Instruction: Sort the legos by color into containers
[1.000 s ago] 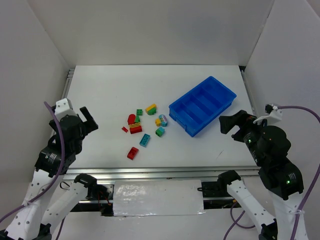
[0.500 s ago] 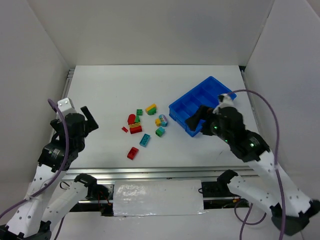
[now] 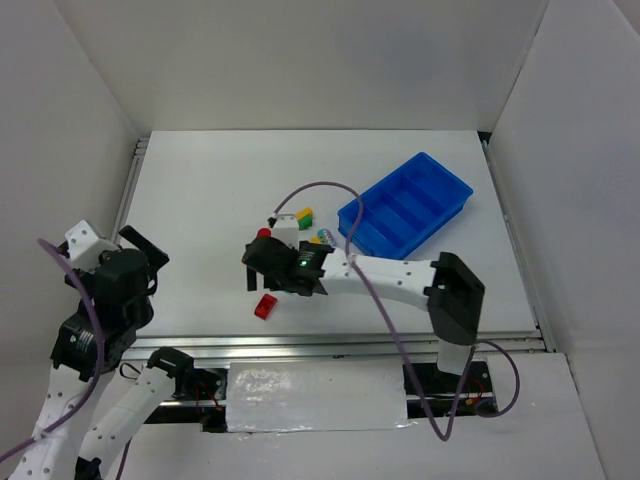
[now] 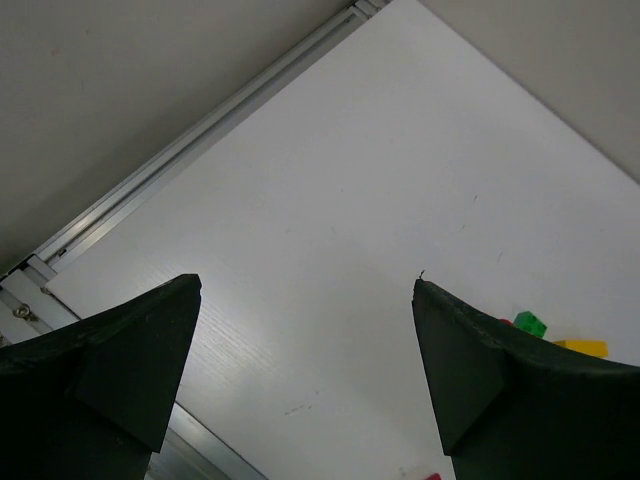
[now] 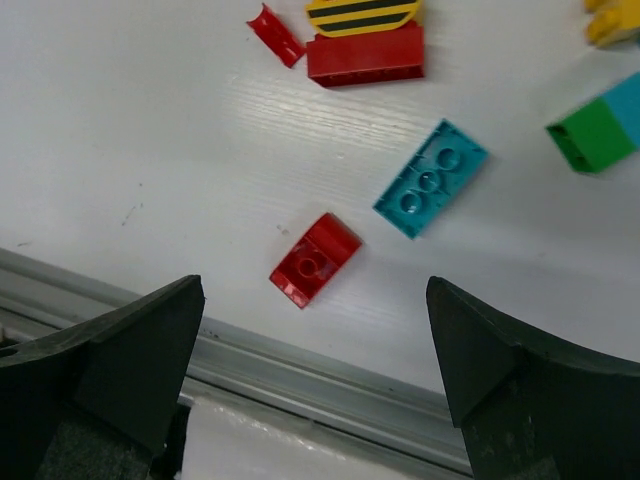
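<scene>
The legos lie loose mid-table. In the right wrist view I see a small red brick (image 5: 315, 260), a teal plate (image 5: 431, 178), a red brick with a yellow striped piece on it (image 5: 365, 50), a small red piece (image 5: 277, 33), a green-and-teal brick (image 5: 590, 135) and a yellow one (image 5: 612, 22). My right gripper (image 5: 313, 290) is open above the small red brick (image 3: 265, 306), near the front rail. The blue tray (image 3: 405, 210) sits to the right. My left gripper (image 4: 306, 283) is open and empty, far left (image 3: 150, 255). It sees a green brick (image 4: 529, 324) and a yellow brick (image 4: 580, 347).
The right arm (image 3: 390, 275) stretches leftward across the table in front of the tray and hides some bricks from the top view. A metal rail (image 5: 330, 385) runs along the table's front edge, close to the red brick. White walls stand on three sides.
The right arm swung from the right side, past the tray, to over the brick pile. The left arm drew back down and to the left.
</scene>
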`<action>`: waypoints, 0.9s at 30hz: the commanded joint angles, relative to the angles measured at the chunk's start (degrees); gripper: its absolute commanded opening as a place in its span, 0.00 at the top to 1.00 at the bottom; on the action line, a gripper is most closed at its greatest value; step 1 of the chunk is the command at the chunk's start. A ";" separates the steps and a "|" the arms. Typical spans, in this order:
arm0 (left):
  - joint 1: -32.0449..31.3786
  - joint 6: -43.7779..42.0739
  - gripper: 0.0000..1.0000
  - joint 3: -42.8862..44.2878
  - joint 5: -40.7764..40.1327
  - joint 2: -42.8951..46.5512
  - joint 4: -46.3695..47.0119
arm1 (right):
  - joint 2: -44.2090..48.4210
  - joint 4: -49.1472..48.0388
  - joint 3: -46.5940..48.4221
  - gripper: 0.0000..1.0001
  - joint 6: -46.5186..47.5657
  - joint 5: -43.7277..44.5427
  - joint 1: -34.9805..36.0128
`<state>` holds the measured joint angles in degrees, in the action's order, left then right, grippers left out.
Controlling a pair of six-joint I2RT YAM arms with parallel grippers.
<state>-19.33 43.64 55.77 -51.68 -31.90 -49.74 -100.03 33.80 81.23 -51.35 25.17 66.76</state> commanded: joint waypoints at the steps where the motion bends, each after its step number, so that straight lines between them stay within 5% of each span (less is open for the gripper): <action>1: -0.27 -1.01 0.01 -0.57 -1.06 2.98 3.85 | -5.86 2.40 9.53 0.00 -4.45 6.29 3.27; 5: -0.27 -1.54 0.00 -0.31 -0.61 2.29 3.77 | -13.24 5.83 14.04 0.00 -7.96 8.05 4.95; 15: -0.36 -4.70 0.00 -0.57 3.78 -0.09 6.05 | -15.55 4.43 8.69 0.01 -17.37 8.32 5.40; 27: -0.36 -7.07 0.00 -1.19 7.56 0.00 8.34 | -23.63 12.17 13.70 0.01 -25.20 9.73 4.96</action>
<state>-19.44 38.63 54.96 -45.12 -31.90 -44.62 -123.94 43.42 93.54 -72.97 32.42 72.10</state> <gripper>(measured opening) 0.994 0.990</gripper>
